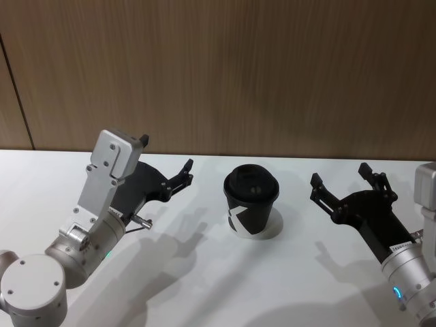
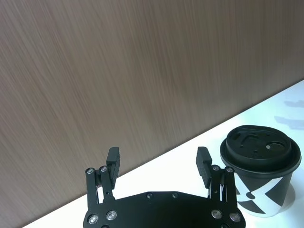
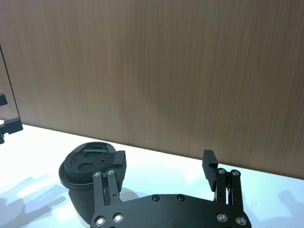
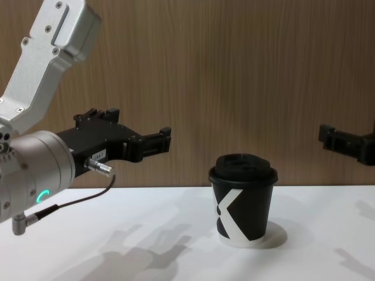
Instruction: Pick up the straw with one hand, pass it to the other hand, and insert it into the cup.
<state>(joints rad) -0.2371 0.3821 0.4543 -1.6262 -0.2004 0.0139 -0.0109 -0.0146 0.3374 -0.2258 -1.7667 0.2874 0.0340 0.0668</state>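
On the table (image 1: 204,286), the cup (image 1: 251,208) stands lidded.

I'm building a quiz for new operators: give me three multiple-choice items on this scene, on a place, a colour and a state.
1. Where does the cup stand? A) between the left gripper and the right gripper B) left of both C) inside the right gripper
2. What colour is the lid? A) white B) black C) red
3. How are the grippers? A) both open B) both shut C) left shut on the cup
Answers: 1 A, it stands with a gripper either side; 2 B, the domed lid is black; 3 A, fingers stand apart, holding nothing.
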